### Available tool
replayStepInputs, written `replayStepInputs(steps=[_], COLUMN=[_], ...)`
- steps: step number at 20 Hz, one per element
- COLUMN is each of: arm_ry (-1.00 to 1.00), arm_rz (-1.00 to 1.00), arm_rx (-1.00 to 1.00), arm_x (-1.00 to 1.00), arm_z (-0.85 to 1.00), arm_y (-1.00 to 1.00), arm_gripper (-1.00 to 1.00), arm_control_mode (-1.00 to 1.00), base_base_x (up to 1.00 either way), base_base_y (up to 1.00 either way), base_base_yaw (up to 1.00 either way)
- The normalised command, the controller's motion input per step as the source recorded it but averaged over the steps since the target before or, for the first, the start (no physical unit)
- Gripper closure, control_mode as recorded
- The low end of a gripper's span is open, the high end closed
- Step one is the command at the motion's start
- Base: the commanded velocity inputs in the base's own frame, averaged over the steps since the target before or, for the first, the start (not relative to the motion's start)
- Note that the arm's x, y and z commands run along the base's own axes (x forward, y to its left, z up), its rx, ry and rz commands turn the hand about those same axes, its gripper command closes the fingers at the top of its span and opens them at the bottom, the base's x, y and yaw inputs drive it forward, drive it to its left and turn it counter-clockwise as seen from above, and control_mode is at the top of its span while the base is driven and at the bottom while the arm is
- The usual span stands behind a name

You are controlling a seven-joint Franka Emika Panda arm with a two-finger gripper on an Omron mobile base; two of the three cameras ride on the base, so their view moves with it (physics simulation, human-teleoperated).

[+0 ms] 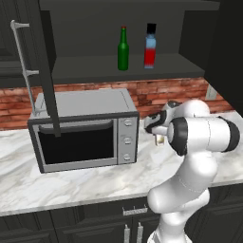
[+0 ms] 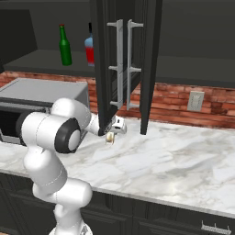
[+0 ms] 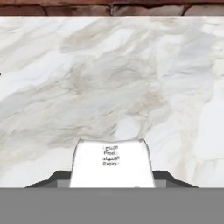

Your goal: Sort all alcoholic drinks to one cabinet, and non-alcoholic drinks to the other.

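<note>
A small pale cream container (image 3: 112, 162) with a printed label sits between my gripper's (image 3: 112, 178) dark fingers (image 3: 56, 178), which are shut on its sides. It hangs low over the marble counter (image 2: 174, 151), just right of the microwave, and I cannot tell whether it touches the surface. The container (image 2: 109, 137) also shows below the white hand, as does the gripper (image 1: 160, 137). A green bottle (image 1: 123, 49) with a red cap and a blue-and-red bottle (image 1: 150, 46) with a black cap stand side by side on the open upper cabinet's shelf (image 1: 142, 71).
A steel microwave (image 1: 80, 130) stands on the counter to the left. Open dark cabinet doors (image 2: 121, 64) with long handles hang over the counter right above the hand. Another open door (image 1: 47, 66) hangs in front of the microwave. A brick backsplash (image 2: 174, 103) with a wall outlet (image 2: 196, 101) runs behind.
</note>
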Motion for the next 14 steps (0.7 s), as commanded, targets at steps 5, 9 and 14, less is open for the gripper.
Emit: replayStepInputs(steps=[5, 9, 14], arm_ry=[0.0, 0.0, 0.0], arm_rz=[0.0, 0.0, 0.0], arm_rx=[0.0, 0.0, 0.0], arm_x=[-0.29, -0.29, -0.37], arm_z=[0.31, 0.3, 0.28], arm_y=[0.0, 0.0, 0.01], arm_gripper=[1.0, 1.0, 1.0], arm_control_mode=[-1.0, -1.0, -1.0], base_base_x=[0.0, 0.0, 0.0], base_base_y=[0.0, 0.0, 0.0], base_base_yaw=[0.0, 0.0, 0.0])
